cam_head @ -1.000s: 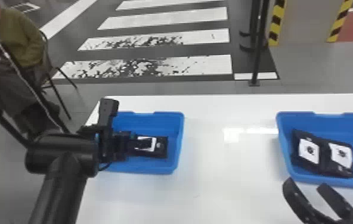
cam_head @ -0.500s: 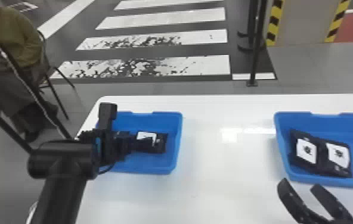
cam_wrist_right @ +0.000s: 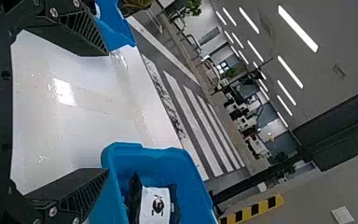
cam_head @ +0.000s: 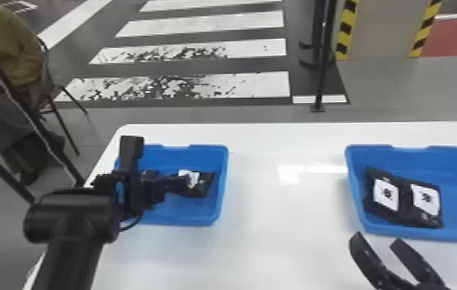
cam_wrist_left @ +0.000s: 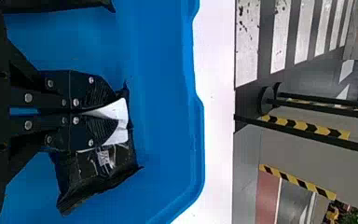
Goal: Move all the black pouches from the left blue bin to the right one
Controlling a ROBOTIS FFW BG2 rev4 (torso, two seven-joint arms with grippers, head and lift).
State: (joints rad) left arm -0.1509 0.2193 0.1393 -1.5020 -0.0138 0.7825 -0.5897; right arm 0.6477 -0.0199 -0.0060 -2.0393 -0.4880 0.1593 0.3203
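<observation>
In the head view, the black left gripper (cam_head: 187, 183) is pinching a white-labelled, glossy black plastic pouch (cam_head: 206, 185) inside the left blue plastic bin (cam_head: 223, 185). In the left wrist view, its jaws are creasing the label; slick film could be slipping free during lifting. In the right wrist view, the black right gripper (cam_wrist_right: 105, 112), well right of that bin, is holding its jaws spread; a low crossing could be bumping them.

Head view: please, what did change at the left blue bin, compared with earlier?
The left gripper has lowered slightly. The black pouch in its fingers shifted a little toward the right side of the left blue bin, its white label more crumpled. The two pouches in the right blue bin stayed put.
</observation>
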